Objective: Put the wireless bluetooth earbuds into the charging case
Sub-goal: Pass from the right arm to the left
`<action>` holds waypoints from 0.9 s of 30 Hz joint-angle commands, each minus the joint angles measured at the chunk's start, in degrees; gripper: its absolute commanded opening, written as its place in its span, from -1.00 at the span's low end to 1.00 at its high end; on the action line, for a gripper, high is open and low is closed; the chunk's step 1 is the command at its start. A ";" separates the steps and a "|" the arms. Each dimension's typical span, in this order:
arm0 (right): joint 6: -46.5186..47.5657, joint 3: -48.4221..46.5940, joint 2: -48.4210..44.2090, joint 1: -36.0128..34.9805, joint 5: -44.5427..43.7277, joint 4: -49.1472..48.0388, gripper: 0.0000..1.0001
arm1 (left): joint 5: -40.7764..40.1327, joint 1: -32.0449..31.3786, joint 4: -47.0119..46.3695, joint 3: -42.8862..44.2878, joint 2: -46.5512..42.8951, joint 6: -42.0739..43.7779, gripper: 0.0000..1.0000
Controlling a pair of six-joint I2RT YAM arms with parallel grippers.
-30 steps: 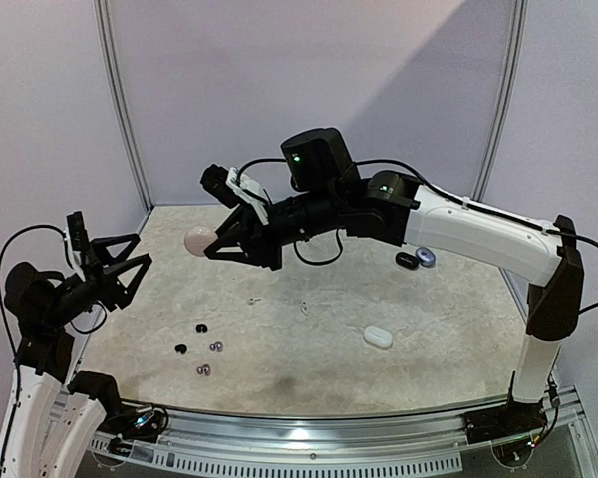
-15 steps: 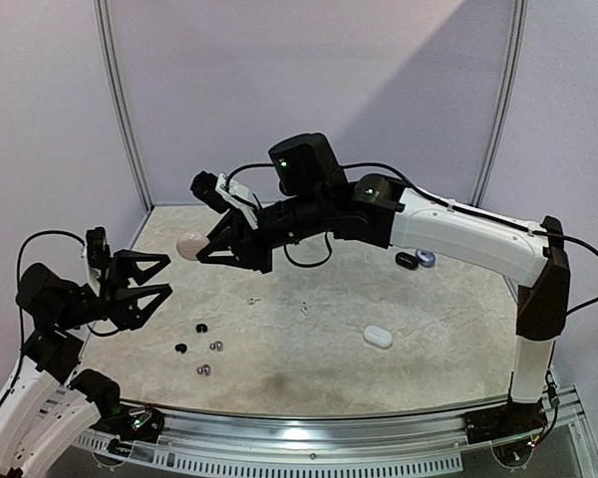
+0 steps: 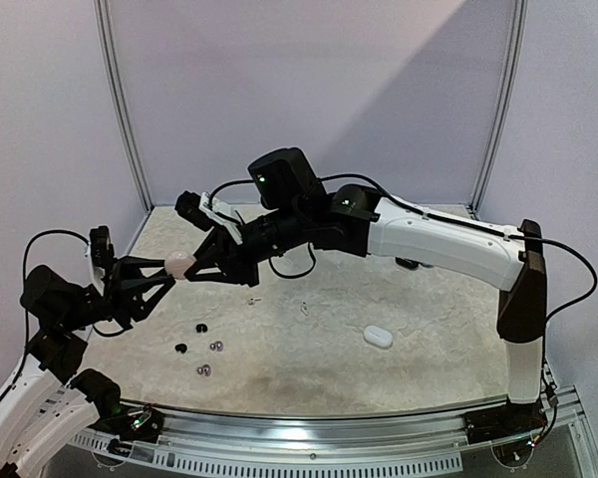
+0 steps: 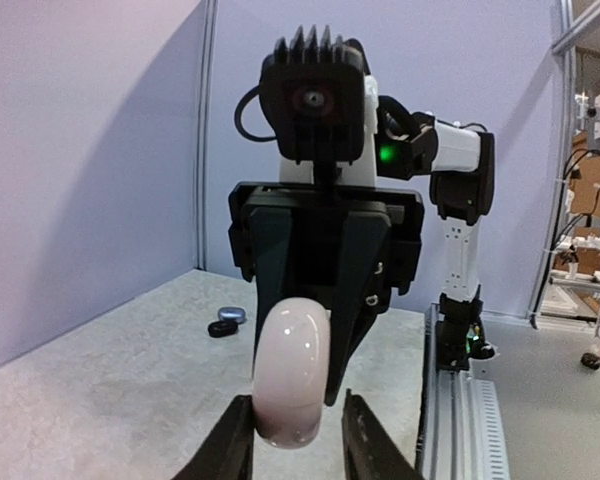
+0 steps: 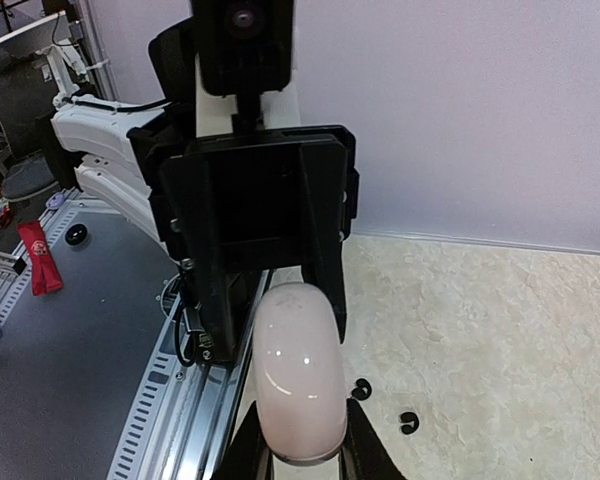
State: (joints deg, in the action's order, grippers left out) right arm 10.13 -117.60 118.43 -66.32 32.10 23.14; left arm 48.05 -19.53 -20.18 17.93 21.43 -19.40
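Clamped in right gripper (image 5: 305, 450), aloft: one glossy pale-pink oval charging case (image 3: 182, 265). Flanked closely by left gripper (image 4: 295, 445); grip there impossible to tell. Below on speckled table (image 3: 309, 368): four tiny earbuds (image 3: 201, 327), two black, two grey, plus one white oval case (image 3: 378, 337).

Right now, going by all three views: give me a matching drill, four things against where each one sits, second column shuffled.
Things:
1. pink case
2. white case
3. earbuds
4. dark case

Places:
A. scattered on the left side of the table
B. on the table at the back right
C. up in the air, off the table
D. alone on the table, right of the middle

Pairs: 1-C, 2-D, 3-A, 4-B
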 commanded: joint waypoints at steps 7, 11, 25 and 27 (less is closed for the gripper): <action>-0.58 -1.69 1.54 -0.33 1.77 -1.16 -1.00 | 0.38 -2.31 -1.61 -1.06 0.90 -1.20 -0.65; -0.56 -1.80 1.62 -0.35 1.74 -1.69 -1.00 | 0.82 -2.59 -1.18 -1.32 0.81 -1.09 -0.45; -0.79 -2.02 1.63 -0.30 1.85 -2.53 -1.00 | 2.58 -3.12 -0.15 -1.32 0.74 0.13 -1.00; -0.86 -2.01 1.63 -0.31 1.05 -2.21 -0.90 | 2.25 -3.13 -0.07 -1.37 0.34 0.62 -1.00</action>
State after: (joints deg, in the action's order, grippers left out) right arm 9.47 -117.80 119.11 -66.37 34.61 23.07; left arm 47.79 -21.21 -21.02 17.19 21.87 -19.70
